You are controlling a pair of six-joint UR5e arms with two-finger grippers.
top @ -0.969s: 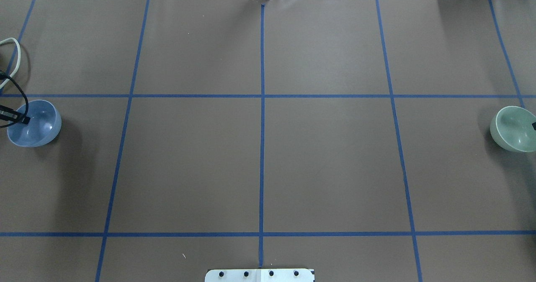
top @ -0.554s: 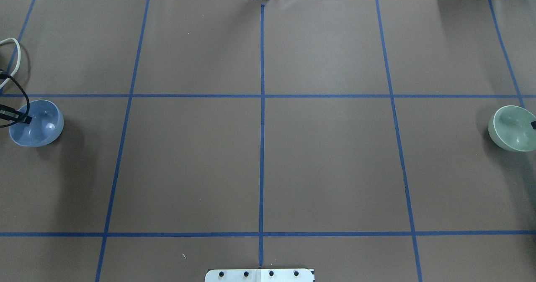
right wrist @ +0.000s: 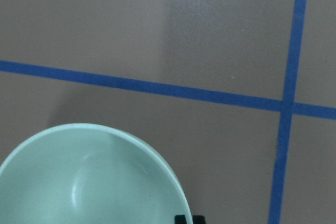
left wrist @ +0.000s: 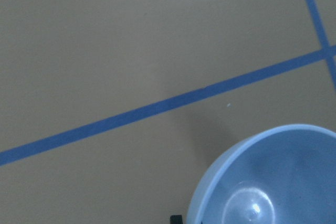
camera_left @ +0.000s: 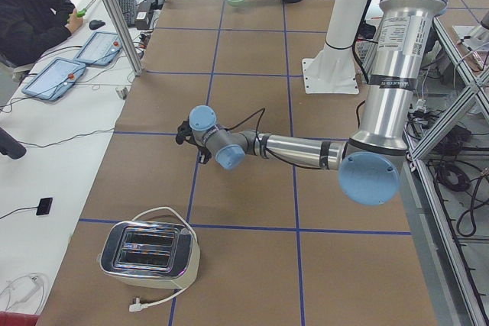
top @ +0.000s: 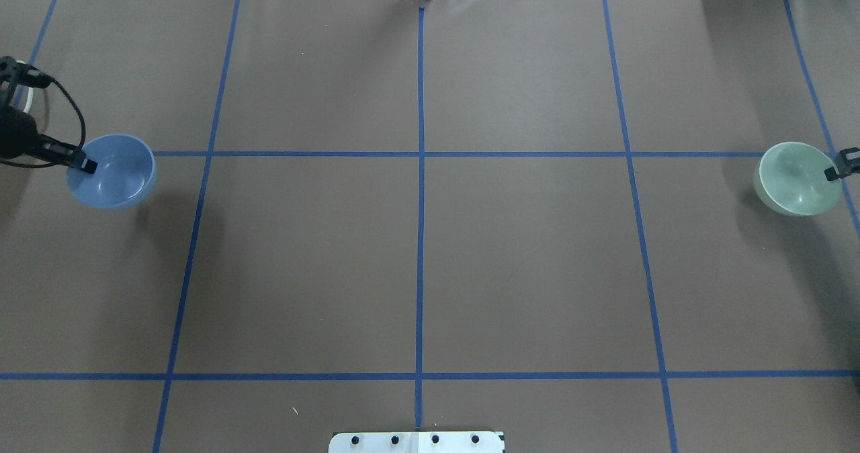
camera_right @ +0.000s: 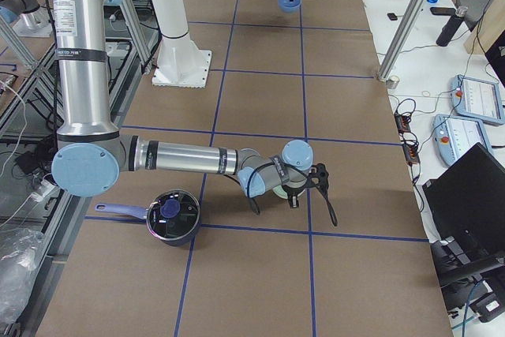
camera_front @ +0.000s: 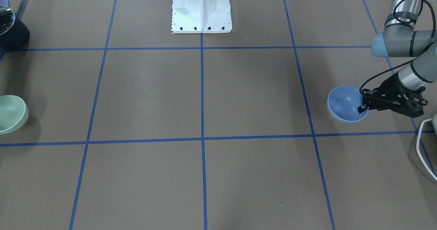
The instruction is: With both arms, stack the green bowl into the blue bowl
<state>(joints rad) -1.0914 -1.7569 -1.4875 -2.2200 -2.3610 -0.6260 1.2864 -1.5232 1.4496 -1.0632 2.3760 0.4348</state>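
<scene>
From the front, the left arm's fingers (camera_front: 361, 109) were pinched on the rim of the blue bowl (camera_front: 344, 103), near the right edge of the tabletop (camera_front: 252, 93); the green bowl (camera_front: 10, 114) sat at the left edge. Overhead, the right arm's fingers (top: 834, 173) were likewise closed over the green bowl's rim. Both bowls looked glossy, rigid, breakable and probably slippery, so a firm rim pinch seemed the sensible hold.

The glossy periwinkle blue bowl (top: 113, 172) is held tilted at the scene's far left, its rim pinched by the left gripper (top: 86, 165). The pale mint green bowl (top: 796, 177) is held likewise at the far right by the right gripper (top: 833, 172).
</scene>
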